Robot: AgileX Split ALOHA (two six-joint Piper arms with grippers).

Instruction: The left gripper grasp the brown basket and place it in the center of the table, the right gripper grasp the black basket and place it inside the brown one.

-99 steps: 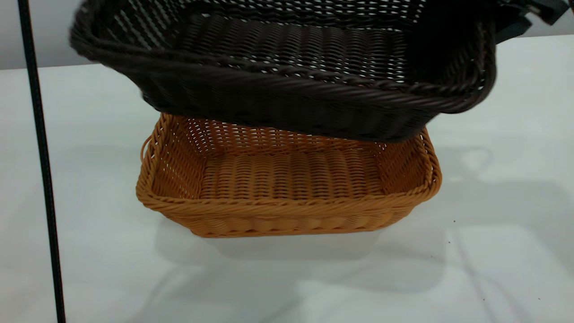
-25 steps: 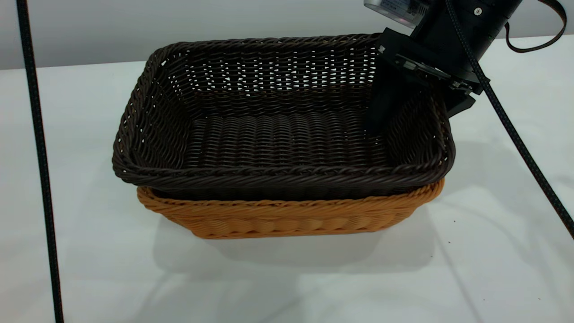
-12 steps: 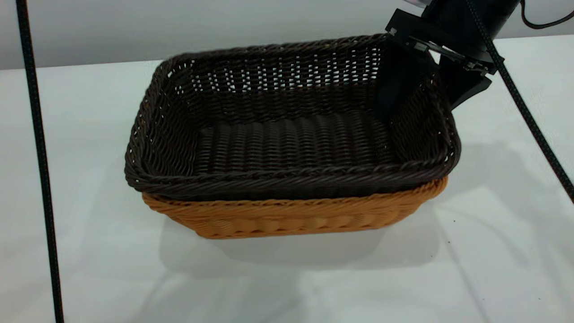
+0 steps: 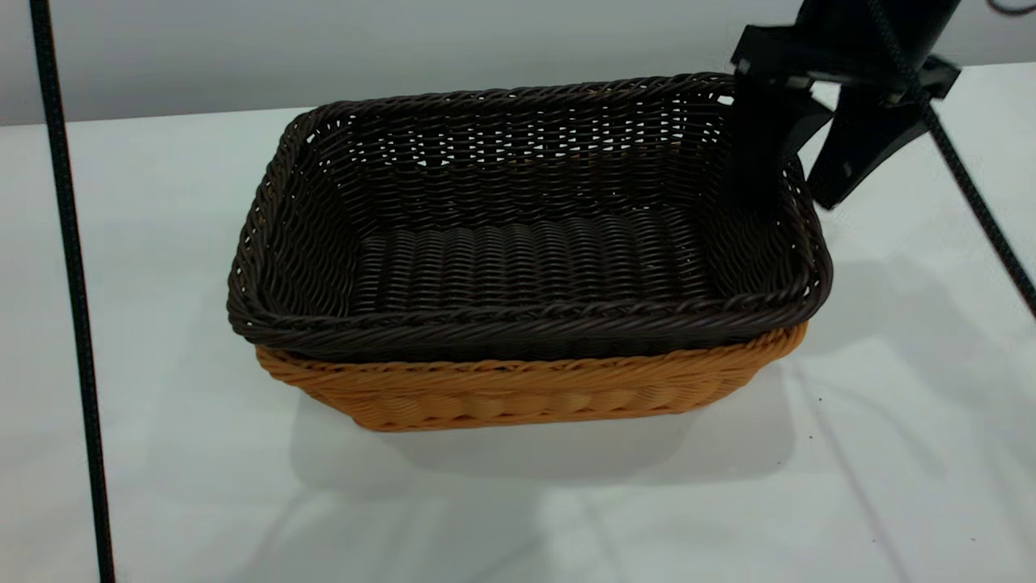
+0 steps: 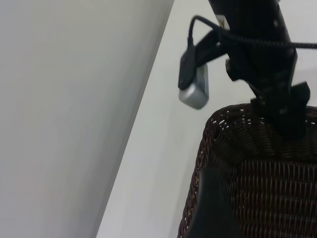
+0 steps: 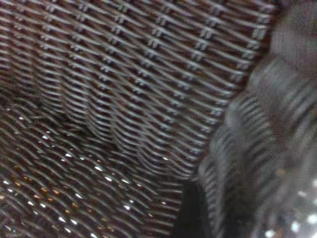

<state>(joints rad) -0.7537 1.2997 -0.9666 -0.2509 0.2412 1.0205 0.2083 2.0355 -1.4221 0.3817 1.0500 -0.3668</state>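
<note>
The white table [image 4: 890,453] carries the brown basket [image 4: 526,393] directly.

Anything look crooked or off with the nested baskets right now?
Nothing stands out. The black basket sits nested in the brown basket, rims roughly parallel, the dark rim overhanging slightly. The right gripper is open, its fingers astride the black basket's right wall. Nothing looks damaged.

I work in a plain test room, like a lab. I see a big flat white table [image 4: 890,486], a bare grey wall [image 4: 324,48] behind it, and a long thin black cable [image 4: 73,308] hanging down at the side.
</note>
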